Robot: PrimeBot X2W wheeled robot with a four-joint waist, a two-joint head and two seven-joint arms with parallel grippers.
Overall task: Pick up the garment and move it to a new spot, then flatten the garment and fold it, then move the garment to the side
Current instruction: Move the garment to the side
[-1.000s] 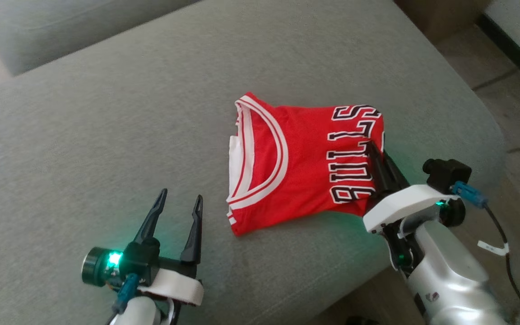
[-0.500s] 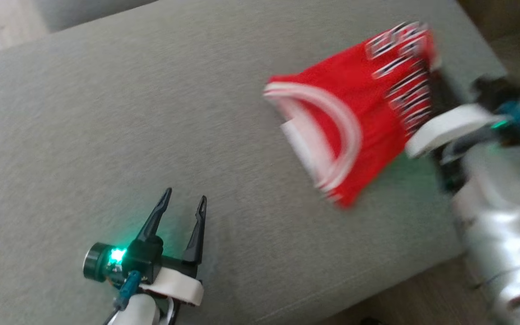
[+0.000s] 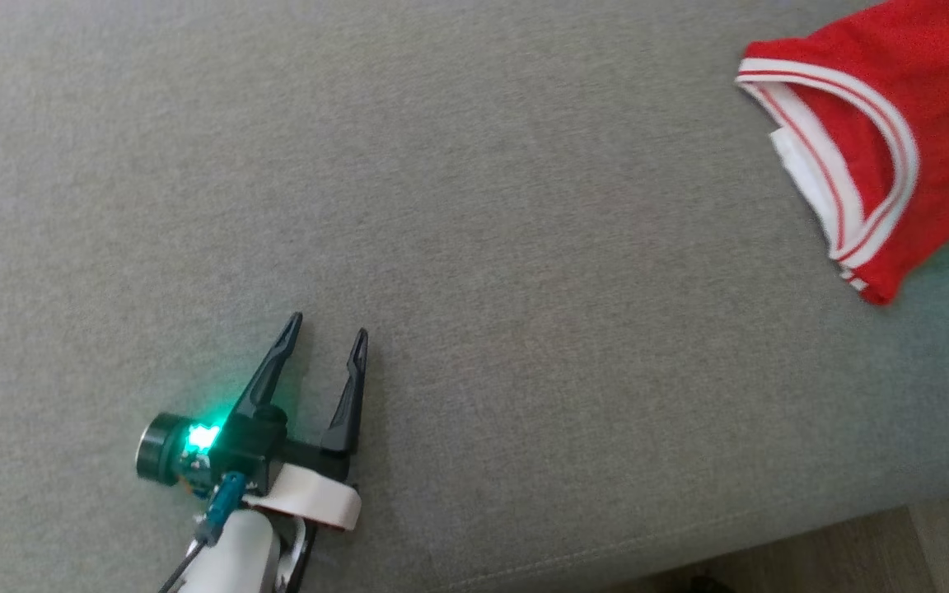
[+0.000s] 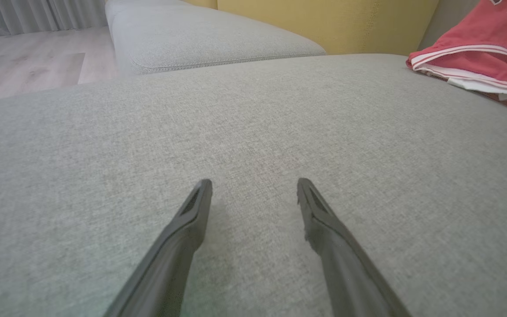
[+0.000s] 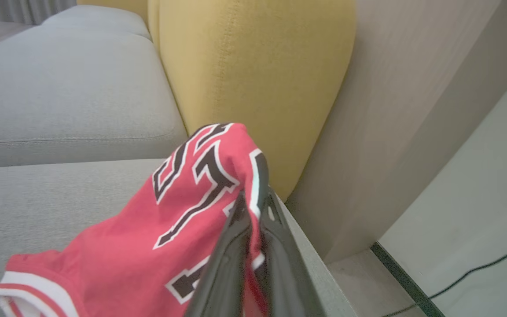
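Observation:
The garment (image 3: 886,148) is a folded red jersey with white trim and black lettering, lying at the head view's upper right on the grey sofa seat (image 3: 474,247). In the right wrist view my right gripper (image 5: 253,198) is shut on the garment (image 5: 183,211), pinching its lettered edge near the seat's right end. The garment's collar end (image 4: 478,66) shows at the upper right of the left wrist view. My left gripper (image 3: 326,328) hovers low over the bare seat at the lower left, open, nothing between its fingers (image 4: 192,220).
A yellow back cushion (image 5: 253,66) stands behind the seat's right end, with a wood-look panel (image 5: 403,110) beside it. A second grey seat (image 4: 200,39) lies further off. Wooden floor (image 3: 853,552) shows past the seat's front edge, and a black cable (image 5: 478,268) runs over pale flooring.
The head camera has swung left, so the garment now sits at the picture's upper right and the right arm has left it. The left gripper stays open.

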